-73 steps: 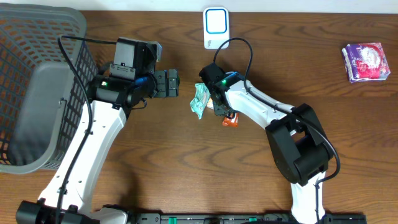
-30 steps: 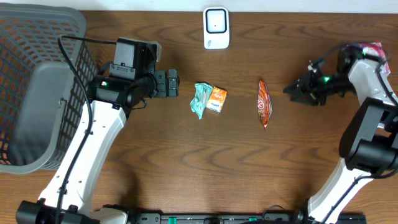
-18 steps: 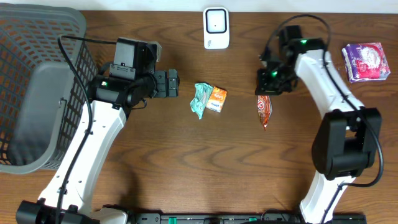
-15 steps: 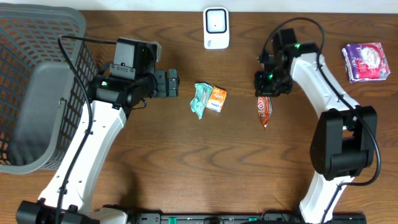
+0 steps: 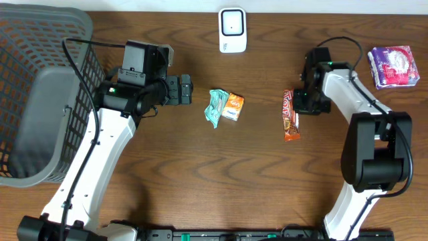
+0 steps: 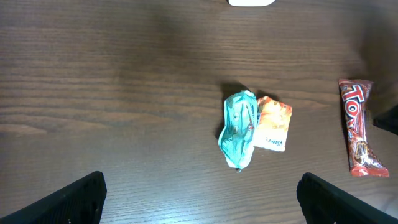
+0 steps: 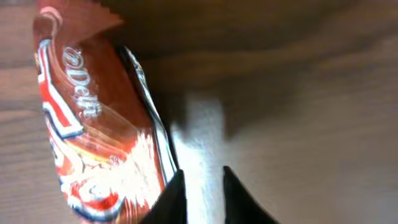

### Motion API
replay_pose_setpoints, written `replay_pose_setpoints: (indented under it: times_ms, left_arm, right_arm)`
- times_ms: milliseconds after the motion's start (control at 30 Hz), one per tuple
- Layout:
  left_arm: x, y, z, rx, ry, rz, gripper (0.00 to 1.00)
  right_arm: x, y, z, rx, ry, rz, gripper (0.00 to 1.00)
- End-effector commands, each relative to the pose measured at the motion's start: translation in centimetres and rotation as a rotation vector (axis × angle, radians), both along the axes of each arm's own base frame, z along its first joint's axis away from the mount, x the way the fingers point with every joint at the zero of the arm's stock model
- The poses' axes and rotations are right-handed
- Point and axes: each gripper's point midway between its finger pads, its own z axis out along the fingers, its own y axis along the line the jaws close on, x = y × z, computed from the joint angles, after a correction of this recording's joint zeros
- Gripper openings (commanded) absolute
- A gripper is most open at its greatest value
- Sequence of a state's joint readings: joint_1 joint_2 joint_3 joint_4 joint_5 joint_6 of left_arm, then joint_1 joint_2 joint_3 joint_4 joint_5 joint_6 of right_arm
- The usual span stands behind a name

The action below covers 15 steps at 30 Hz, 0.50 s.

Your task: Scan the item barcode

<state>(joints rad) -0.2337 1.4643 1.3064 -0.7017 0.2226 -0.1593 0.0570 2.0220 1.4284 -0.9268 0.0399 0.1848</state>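
Brown wood-grain table (image 5: 200, 174) seen from above, with one robot arm reaching in from each side. A grey mesh basket (image 5: 40, 40) sits at the far left. A white scanner (image 5: 232, 30) with a blue-edged face stands at the far edge in the middle.

The red candy bar (image 5: 289, 115), the item to scan, lies flat on the table right of centre, well apart from the scanner and lengthwise toward it. The right gripper (image 5: 299, 102) is just beside the bar's right edge. A teal packet (image 5: 215, 108) and an orange packet (image 5: 233, 107) lie touching each other at the centre. A purple packet (image 5: 392, 67) rests near the right edge.

Only the overhead view takes in both arms, the basket and the purple packet. The left wrist view shows the left gripper (image 6: 200, 202) wide open and empty, its dark fingertips (image 6: 74, 199) at the bottom corners, with both small packets and the bar's white lettering ahead of it. The right wrist view is close and blurred: the bar fills the left side, and the two fingers stand close together with a narrow gap, right at the wrapper's edge. They do not pinch the wrapper.
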Motion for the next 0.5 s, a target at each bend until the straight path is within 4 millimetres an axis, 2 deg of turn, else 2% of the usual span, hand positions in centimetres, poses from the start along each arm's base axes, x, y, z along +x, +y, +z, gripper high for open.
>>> replay_pose_setpoints:
  times_ms: [0,133,167,200,233,300,467]
  left_arm:
    - [0.1,0.2,0.1,0.007,-0.006,0.002,0.98]
    - [0.1,0.2,0.1,0.007,-0.006,0.002,0.98]
    - [0.1,0.2,0.1,0.007,-0.006,0.002,0.98]
    - [0.1,0.2,0.1,0.007,-0.006,0.002,0.98]
    - [0.1,0.2,0.1,0.007,-0.006,0.002,0.98]
    - [0.1,0.2,0.1,0.007,-0.006,0.002,0.98]
    - [0.1,0.2,0.1,0.007,-0.006,0.002,0.98]
  right_arm:
    - [1.7,0.9,2.6,0.034,-0.046,0.007,0.22]
    - [1.2,4.2,3.1,0.195,-0.023,0.063,0.33]
    - [0.8,5.6,3.2,0.245,-0.012,0.083,0.40]
    - [0.7,6.0,3.2,0.250,-0.009,0.089,0.43]
    - [0.4,6.7,3.0,0.248,-0.002,0.108,0.50]
    - [0.2,7.1,2.5,0.209,0.000,0.122,0.63]
    - [-0.4,4.6,0.2,-0.033,-0.019,0.043,0.62]
